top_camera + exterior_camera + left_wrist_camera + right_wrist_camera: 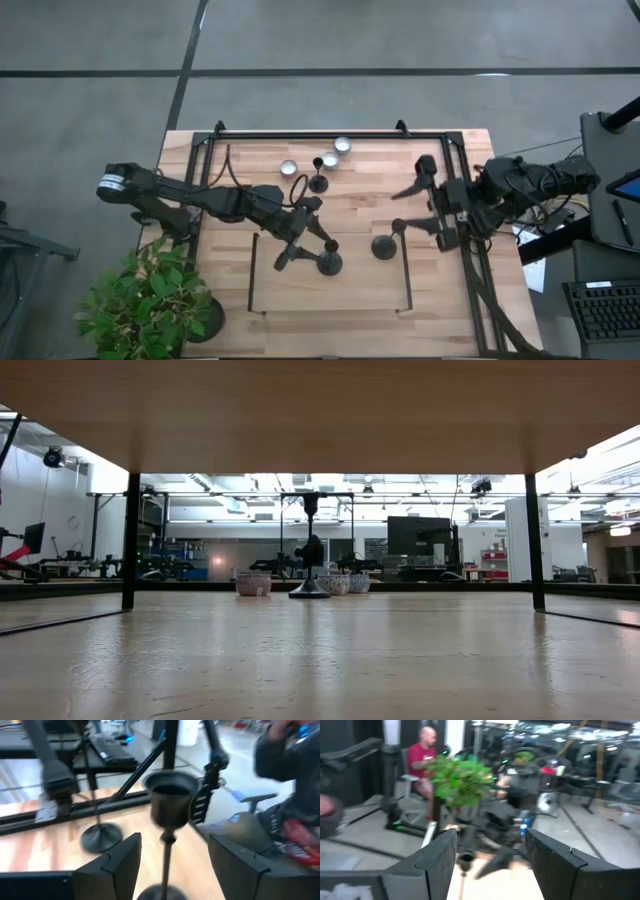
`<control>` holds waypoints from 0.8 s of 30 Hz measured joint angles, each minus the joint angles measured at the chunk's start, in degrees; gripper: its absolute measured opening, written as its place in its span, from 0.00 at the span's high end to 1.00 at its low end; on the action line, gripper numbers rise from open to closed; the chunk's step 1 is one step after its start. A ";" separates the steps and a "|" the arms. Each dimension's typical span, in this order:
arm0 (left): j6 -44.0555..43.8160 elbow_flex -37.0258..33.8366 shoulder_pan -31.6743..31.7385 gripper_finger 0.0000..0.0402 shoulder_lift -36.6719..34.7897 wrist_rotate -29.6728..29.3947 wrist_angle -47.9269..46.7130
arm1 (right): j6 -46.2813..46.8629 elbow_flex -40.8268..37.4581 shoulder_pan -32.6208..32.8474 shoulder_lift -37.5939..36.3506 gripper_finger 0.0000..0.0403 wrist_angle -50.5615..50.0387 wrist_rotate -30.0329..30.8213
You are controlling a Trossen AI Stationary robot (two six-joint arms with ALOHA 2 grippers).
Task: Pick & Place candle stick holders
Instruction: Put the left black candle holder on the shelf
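Observation:
Three black candle stick holders stand upright on their round bases, one on the wooden table and two on a raised wooden shelf above it. One point(318, 181) is at the far middle beside the tealights and also shows in the low view point(310, 550). One point(328, 261) stands in front of my left gripper point(298, 232). That gripper is open and level, and the holder's cup point(170, 795) and stem show between its fingers, untouched. The third holder point(384, 246) stands by my right gripper point(412, 200), which is open and empty. The third holder's base also shows in the left wrist view point(100, 837).
Three white tealights in silver cups point(289, 168), point(329, 160), point(342, 145) sit at the far middle of the table. A black rail frame point(330, 133) runs along the far edge and the sides. A potted plant point(150, 300) stands off the near left corner. A seated person point(422, 760) is beyond the table.

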 joint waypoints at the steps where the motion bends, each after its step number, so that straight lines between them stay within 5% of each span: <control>1: 0.49 0.00 0.00 0.41 -0.42 -1.16 -0.53 | 0.14 1.24 1.27 1.10 0.43 -0.80 0.23; 9: 1.80 -0.02 0.04 0.37 -2.00 -5.03 -4.36 | 7.04 11.11 13.18 10.71 0.43 -13.61 11.57; 24: 5.22 -0.02 -0.02 0.37 -10.61 -10.21 -12.72 | 22.15 13.89 23.62 28.52 0.43 -11.70 37.96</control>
